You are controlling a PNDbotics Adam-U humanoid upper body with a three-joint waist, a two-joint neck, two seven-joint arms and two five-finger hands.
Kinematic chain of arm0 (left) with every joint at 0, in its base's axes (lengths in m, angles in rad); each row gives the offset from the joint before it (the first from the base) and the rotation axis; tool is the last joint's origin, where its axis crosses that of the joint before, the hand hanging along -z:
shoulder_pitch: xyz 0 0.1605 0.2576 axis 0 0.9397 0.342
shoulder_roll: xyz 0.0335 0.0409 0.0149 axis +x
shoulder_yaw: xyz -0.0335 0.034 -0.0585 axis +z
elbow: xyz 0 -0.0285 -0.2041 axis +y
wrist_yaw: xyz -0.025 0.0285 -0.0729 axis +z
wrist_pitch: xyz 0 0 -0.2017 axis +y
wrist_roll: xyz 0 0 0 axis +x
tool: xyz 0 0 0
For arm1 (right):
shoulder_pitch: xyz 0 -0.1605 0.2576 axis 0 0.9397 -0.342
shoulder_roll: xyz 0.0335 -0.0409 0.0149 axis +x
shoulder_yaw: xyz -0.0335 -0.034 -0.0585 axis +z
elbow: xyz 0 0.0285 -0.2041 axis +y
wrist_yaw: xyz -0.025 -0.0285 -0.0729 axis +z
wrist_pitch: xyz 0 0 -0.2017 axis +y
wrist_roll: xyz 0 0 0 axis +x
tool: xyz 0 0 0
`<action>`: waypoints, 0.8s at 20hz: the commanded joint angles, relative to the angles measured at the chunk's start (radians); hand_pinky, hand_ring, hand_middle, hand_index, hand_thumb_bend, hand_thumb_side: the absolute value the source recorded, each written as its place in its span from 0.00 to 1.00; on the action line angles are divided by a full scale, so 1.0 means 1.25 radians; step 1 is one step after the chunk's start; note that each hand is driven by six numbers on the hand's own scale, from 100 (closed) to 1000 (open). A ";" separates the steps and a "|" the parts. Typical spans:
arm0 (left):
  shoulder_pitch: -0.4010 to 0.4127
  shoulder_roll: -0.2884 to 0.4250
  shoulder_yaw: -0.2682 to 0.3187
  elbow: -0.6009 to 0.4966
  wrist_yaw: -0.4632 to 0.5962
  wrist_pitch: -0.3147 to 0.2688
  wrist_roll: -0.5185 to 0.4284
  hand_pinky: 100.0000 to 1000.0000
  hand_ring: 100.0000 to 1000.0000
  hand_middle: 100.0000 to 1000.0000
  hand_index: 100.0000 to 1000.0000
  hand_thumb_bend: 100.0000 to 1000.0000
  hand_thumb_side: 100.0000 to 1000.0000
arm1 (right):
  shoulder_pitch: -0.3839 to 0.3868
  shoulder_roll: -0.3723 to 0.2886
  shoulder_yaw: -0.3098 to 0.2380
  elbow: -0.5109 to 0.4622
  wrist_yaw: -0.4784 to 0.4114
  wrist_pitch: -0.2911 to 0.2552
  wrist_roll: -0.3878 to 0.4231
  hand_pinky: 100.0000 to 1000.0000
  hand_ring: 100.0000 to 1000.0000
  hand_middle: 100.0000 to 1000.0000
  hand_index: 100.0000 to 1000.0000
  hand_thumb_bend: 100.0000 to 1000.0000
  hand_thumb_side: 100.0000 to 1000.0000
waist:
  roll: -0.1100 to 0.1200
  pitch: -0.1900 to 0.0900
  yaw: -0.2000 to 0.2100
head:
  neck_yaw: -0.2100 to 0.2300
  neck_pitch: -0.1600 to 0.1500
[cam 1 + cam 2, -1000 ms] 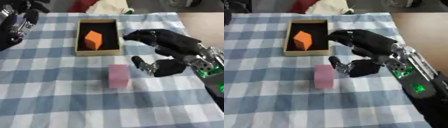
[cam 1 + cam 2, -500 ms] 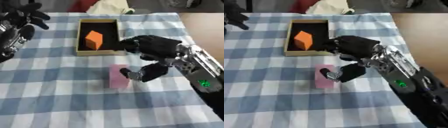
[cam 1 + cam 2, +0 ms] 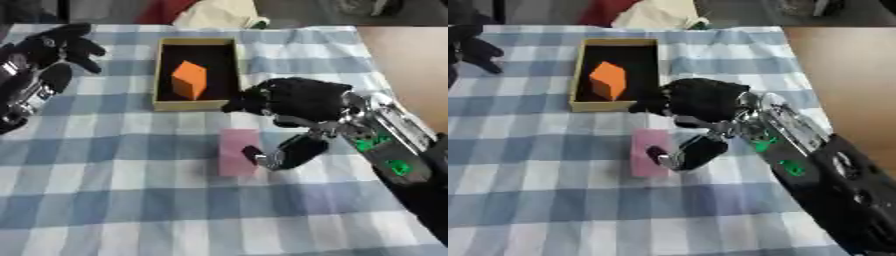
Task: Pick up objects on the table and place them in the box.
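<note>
Left eye view: right hand [image 3: 293,107] reaching for pink block [image 3: 236,152].

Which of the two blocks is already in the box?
The orange block, standing inside the box. The pink block is on the tablecloth beside the right robot hand.

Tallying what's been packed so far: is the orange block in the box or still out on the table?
In the box: the orange block sits inside the box's walls on its dark floor.

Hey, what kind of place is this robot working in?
Probably an indoor test or demo table, not a real kitchen: a blue checked tablecloth, a small box holding an orange block, and a pink block as practice props.
</note>
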 commanded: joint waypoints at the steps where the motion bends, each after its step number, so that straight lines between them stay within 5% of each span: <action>1: -0.004 0.014 0.014 -0.004 -0.003 -0.002 -0.009 0.88 0.69 0.76 1.00 0.00 0.94 | -0.017 -0.019 -0.009 -0.029 -0.018 -0.007 0.025 0.84 0.86 0.88 1.00 0.12 0.72 | 0.002 -0.015 -0.001 | 0.000 -0.003; 16: 0.002 0.012 0.014 0.005 -0.015 -0.006 -0.032 0.88 0.69 0.77 1.00 0.00 0.97 | -0.012 -0.010 -0.001 0.003 -0.019 0.013 0.039 0.84 0.84 0.83 1.00 0.07 0.85 | -0.001 -0.015 0.000 | -0.002 -0.003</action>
